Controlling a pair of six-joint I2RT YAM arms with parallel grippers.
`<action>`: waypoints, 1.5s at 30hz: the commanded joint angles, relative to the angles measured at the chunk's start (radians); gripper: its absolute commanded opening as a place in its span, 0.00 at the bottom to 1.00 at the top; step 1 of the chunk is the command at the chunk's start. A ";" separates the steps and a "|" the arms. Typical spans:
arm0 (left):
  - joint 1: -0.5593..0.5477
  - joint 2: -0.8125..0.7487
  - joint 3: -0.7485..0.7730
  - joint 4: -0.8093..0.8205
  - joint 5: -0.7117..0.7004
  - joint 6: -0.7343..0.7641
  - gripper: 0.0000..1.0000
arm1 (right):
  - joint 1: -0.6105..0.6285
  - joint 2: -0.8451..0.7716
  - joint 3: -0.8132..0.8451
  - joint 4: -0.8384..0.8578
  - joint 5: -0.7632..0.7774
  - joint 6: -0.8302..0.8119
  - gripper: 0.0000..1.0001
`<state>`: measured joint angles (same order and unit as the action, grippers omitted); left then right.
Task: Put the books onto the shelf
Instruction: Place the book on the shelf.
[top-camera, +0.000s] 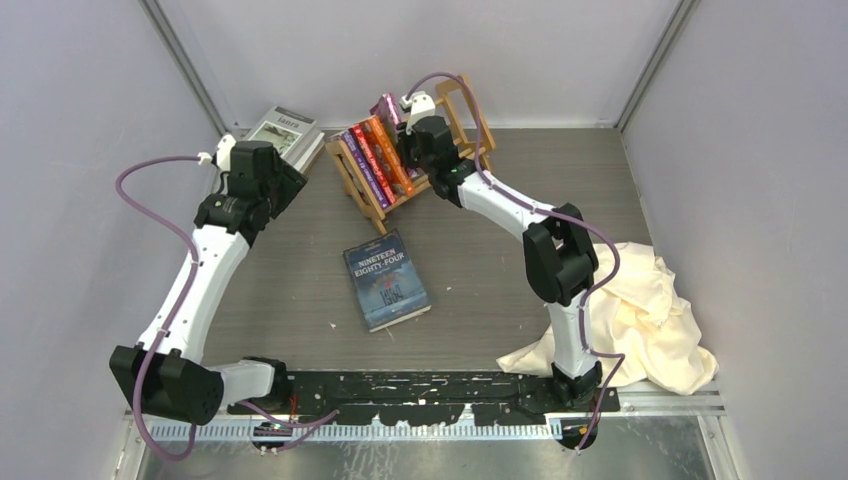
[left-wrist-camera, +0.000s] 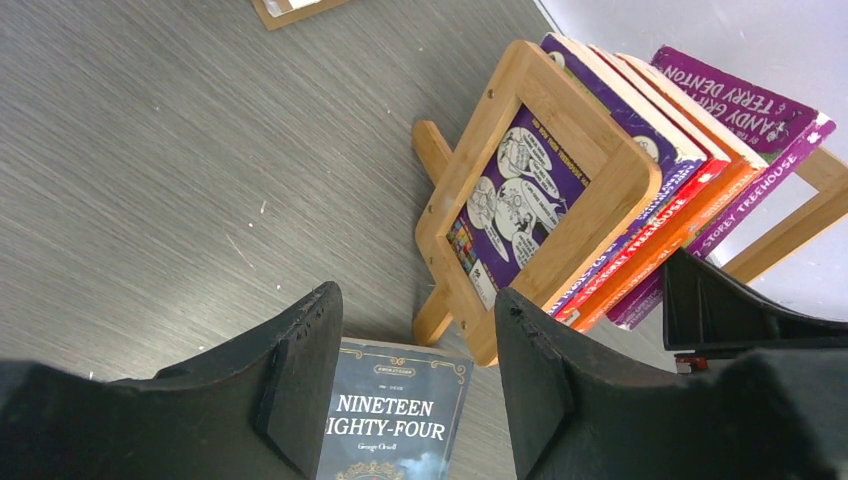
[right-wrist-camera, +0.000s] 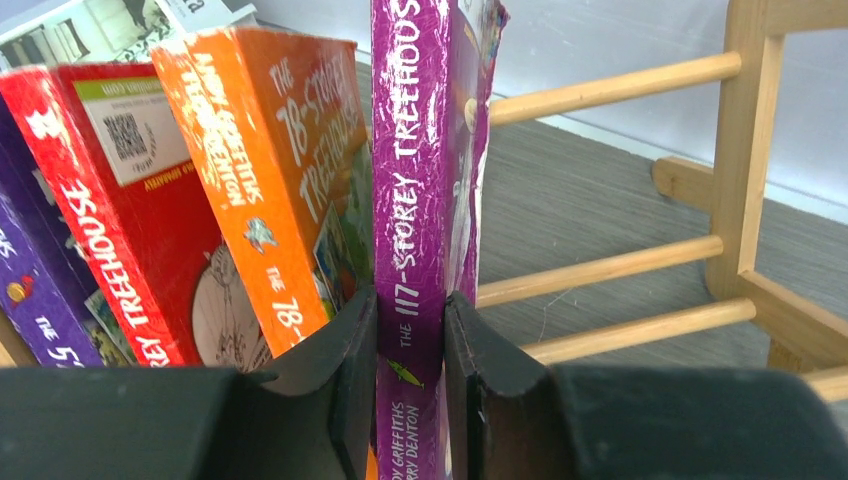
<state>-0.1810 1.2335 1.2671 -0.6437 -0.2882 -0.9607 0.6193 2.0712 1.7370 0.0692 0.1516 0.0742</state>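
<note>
Grey counter (top-camera: 300, 270): right jaws clamp the purple book (right-wrist-camera: 415, 180) upright in the shelf (right-wrist-camera: 745, 140), against its orange book (right-wrist-camera: 270, 170); left jaws stand apart, empty, beside the shelf. Released unpropped, it could topple toward the shelf's empty end.

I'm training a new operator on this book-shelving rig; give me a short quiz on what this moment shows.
1. True or false: the right arm's jaws are shut on the purple 117-Storey Treehouse book.
2. Which book lies flat on the table, off the shelf? A) Nineteen Eighty-Four B) 78-Storey Treehouse C) 117-Storey Treehouse
3. Fill in: the left arm's jaws are ____ and hold nothing.
Key: 1 true; 2 A; 3 open.
</note>
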 joint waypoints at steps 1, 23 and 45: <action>0.010 -0.036 -0.010 0.048 -0.026 0.010 0.58 | 0.001 -0.093 -0.056 0.096 -0.011 0.031 0.01; 0.011 -0.026 -0.048 0.078 -0.003 -0.016 0.57 | 0.002 -0.127 -0.166 0.039 0.009 0.011 0.30; 0.010 -0.006 -0.037 0.090 0.002 -0.024 0.57 | -0.002 -0.049 -0.006 -0.062 0.001 -0.036 0.45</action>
<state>-0.1764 1.2247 1.2148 -0.6159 -0.2871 -0.9710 0.6189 2.0075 1.6463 -0.0032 0.1551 0.0624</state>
